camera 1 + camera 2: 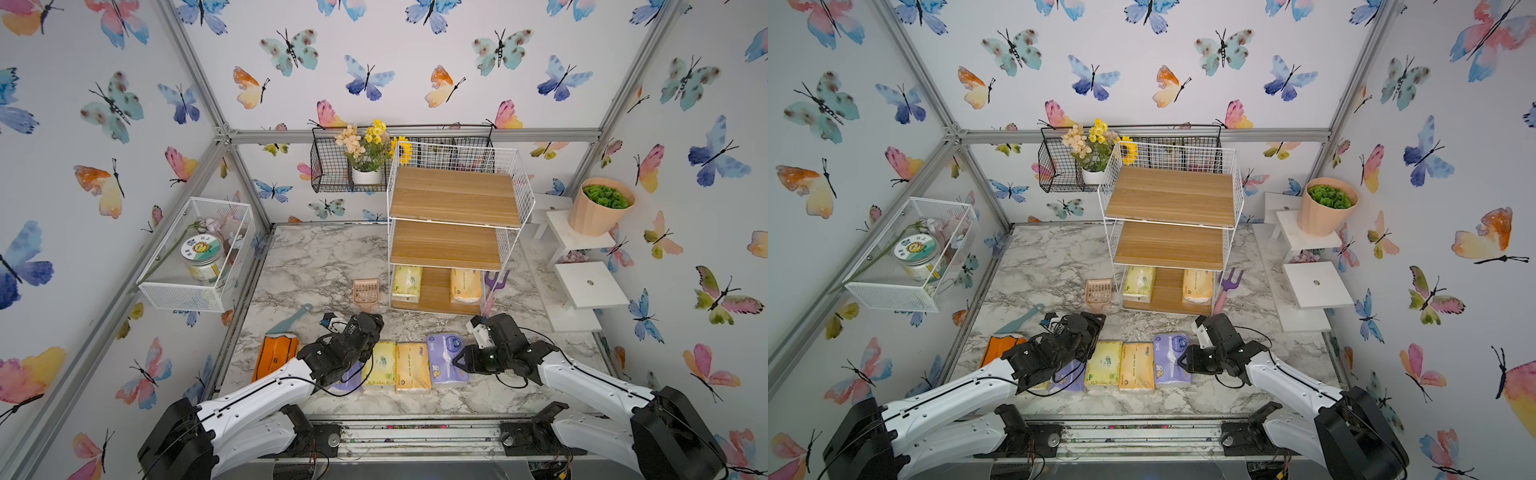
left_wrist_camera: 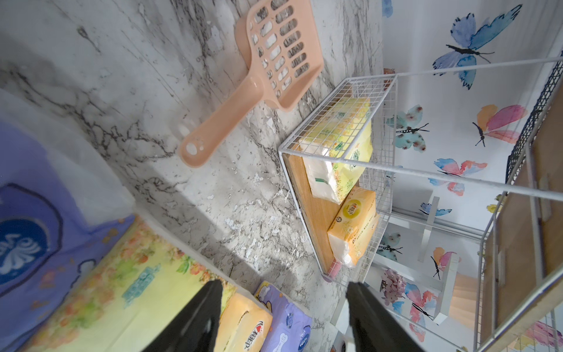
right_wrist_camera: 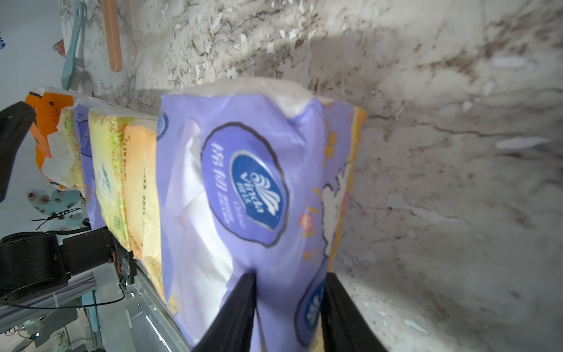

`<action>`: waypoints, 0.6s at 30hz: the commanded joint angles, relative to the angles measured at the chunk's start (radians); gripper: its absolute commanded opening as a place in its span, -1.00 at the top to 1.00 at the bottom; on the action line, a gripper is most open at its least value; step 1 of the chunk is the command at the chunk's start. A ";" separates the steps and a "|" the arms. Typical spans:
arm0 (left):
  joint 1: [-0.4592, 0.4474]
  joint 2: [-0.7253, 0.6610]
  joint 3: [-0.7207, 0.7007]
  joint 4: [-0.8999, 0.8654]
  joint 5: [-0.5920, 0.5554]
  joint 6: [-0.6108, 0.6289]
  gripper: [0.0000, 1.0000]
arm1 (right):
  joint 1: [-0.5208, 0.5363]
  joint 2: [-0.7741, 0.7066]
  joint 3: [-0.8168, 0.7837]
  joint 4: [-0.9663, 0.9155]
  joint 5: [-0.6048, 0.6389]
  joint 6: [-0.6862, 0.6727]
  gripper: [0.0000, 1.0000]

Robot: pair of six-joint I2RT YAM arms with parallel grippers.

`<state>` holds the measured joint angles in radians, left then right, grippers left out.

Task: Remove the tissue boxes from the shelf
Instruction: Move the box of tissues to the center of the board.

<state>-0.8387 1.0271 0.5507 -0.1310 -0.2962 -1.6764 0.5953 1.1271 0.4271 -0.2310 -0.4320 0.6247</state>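
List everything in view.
tissue packs on shelf: two, yellow-green, light orange; bottom tier
tissue packs on table: six; bright orange, two yellow-green, two purple, light orange; front row
shelf: one, white wire, wooden tiers; table rear
scoop: one, peach; left of shelf
brush: one, teal; table left
garden fork: one, purple; right of shelf
black wire basket: one; back wall
white mesh basket: one; left wall
plant pot: one, peach; right steps
left claw: open
right claw: closed on end purple pack
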 commanded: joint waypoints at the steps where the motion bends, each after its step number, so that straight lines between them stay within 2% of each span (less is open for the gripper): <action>1: 0.004 0.015 -0.009 0.017 0.035 -0.004 -0.38 | 0.035 0.011 0.006 0.032 -0.059 -0.003 0.23; 3: 0.003 0.025 -0.010 0.029 0.049 -0.005 -0.38 | 0.063 0.019 0.003 0.055 -0.062 0.008 0.19; 7: 0.004 0.056 -0.016 0.079 0.088 -0.006 -0.33 | 0.089 0.008 -0.014 0.073 -0.019 0.057 -0.05; 9: 0.003 0.080 -0.020 0.127 0.101 -0.007 -0.23 | 0.089 -0.046 -0.014 0.038 0.059 0.096 -0.18; 13: -0.007 0.147 -0.016 0.261 0.084 0.000 -0.02 | 0.089 -0.234 -0.004 -0.098 0.310 0.225 -0.38; 15: -0.026 0.186 -0.006 0.316 0.050 0.002 0.02 | 0.088 -0.340 0.001 -0.173 0.429 0.294 -0.40; 18: -0.068 0.250 -0.007 0.439 -0.020 -0.009 0.02 | 0.087 -0.482 0.016 -0.207 0.510 0.340 -0.40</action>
<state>-0.8730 1.2354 0.5377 0.1558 -0.2531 -1.6875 0.6819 0.7200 0.4194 -0.3382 -0.1024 0.8734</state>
